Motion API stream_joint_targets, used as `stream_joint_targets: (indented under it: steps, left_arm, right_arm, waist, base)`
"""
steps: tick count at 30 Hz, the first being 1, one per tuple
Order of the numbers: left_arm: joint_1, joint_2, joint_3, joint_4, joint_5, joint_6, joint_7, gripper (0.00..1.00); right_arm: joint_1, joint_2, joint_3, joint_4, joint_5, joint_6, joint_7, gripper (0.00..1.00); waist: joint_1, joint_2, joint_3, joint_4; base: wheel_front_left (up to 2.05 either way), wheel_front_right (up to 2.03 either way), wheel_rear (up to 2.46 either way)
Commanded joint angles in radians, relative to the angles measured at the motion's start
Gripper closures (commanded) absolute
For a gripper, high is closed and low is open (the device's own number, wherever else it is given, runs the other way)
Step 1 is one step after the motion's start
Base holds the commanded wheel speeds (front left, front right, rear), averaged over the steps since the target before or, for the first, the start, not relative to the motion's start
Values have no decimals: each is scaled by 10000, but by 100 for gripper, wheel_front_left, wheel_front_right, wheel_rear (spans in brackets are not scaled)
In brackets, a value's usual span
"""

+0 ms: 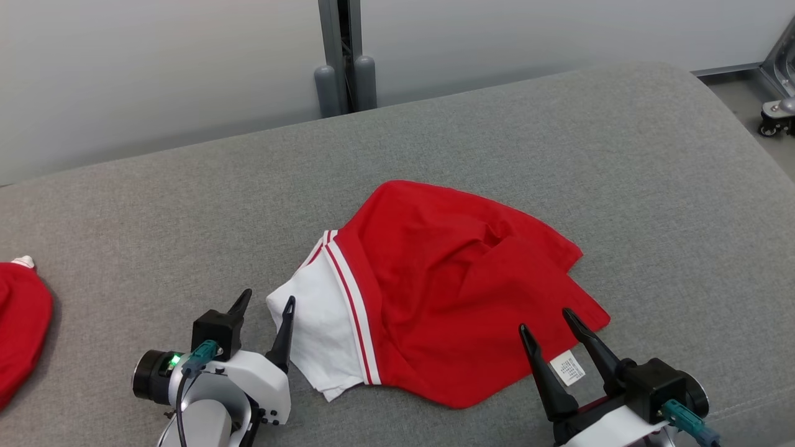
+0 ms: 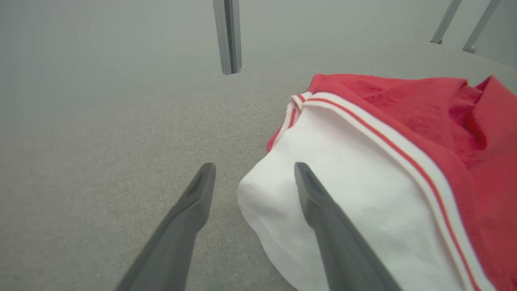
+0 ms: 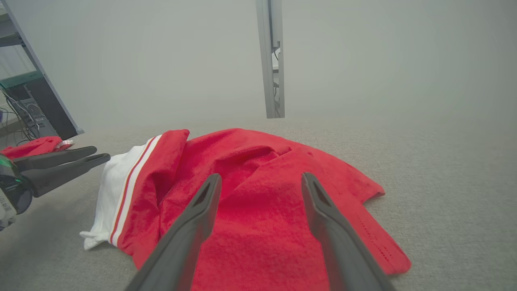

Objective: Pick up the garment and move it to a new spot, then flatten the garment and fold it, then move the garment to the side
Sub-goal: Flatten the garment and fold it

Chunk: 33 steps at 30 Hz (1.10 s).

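Lying crumpled near the middle of a grey fabric-covered bench (image 1: 559, 143) is the garment (image 1: 447, 292), red w/ a white panel (image 1: 323, 335) and red-and-white stripes along the seam btwn them. It sits on the front half, closer to the robot than to the far edge.

L side: the left claw (image 1: 268, 296) is spread wide and holds nothing. One finger points at the white panel's outer edge, the other at bare bench just beside it. In the left wrist view, one finger overlaps the white cloth; can't tell if it touches.

R side: the right claw (image 1: 545, 320) is also spread wide, holding nothing. Both fingers overlap the garment's near red corner, w/ a small white label (image 1: 568, 367) btwn them. Contact w/ the cloth can't be told.

Edges & room: the far edge runs diagonally, higher at the right, where the corner rounds off. Bare grey surface lies behind the garment, to its right, and to its left.

Around: a second red cloth (image 1: 22, 323) lies at the far left, well apart from the garment. Behind the bench, a grey metal post (image 1: 345, 56) stands against a pale wall (image 1: 155, 74). A caster wheel (image 1: 773, 124) sits on the floor at upper right.
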State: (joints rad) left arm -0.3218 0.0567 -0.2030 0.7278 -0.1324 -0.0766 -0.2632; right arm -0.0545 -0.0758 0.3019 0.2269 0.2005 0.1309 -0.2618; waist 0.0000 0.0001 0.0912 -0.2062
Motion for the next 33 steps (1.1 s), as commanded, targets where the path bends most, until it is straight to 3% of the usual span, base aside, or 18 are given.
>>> stream_joint_targets:
  steps: [1, 9, 11, 12, 14, 19, 25, 33]
  left_arm:
    - [-361, 119, 78, 418, -51, 83, -18, 0]
    - [-1018, 102, -11, 1393, -161, -62, -18, 0]
    - [-1140, 88, -137, 1695, -210, -183, -8, 47]
    - [-1211, 90, -198, 1831, -249, -219, -1, 58]
    - [-1302, 81, -298, 2054, -310, -299, -2, 100]
    - [-1388, 42, -335, 2041, -592, -383, -11, 100]
    - [-503, 40, 372, 712, -1079, 101, -14, 100]
    - [928, 88, 969, -627, -1763, 266, 47, 100]
  right_arm:
    - [-162, -80, -7, -58, 55, -3, -51, 0]
    - [-308, -106, -47, -87, 44, -3, -51, 0]
    - [-319, -106, -57, -79, 28, -3, -51, 0]
    - [-323, -105, -61, -74, 20, -3, -51, 0]
    - [-340, -100, -61, -60, 0, -3, -51, 0]
    - [-343, -83, -96, -28, -26, -3, -51, 0]
    - [-209, -60, -279, 34, -85, -3, -51, 0]
    - [8, 50, -737, 343, -220, -3, -51, 0]
  waist:
    - [0, -1, 186, -97]
    - [0, -1, 421, -128]
    - [0, -1, 441, -120]
    - [0, -1, 449, -113]
    - [0, -1, 452, -90]
    - [0, -1, 370, 2]
    - [0, -1, 200, 154]
    - [0, -1, -28, 626]
  base:
    - [0, 0, 0]
    - [0, 0, 0]
    - [0, 0, 0]
    - [0, 0, 0]
    - [0, 0, 0]
    - [0, 0, 0]
    - [0, 0, 0]
    - [0, 0, 0]
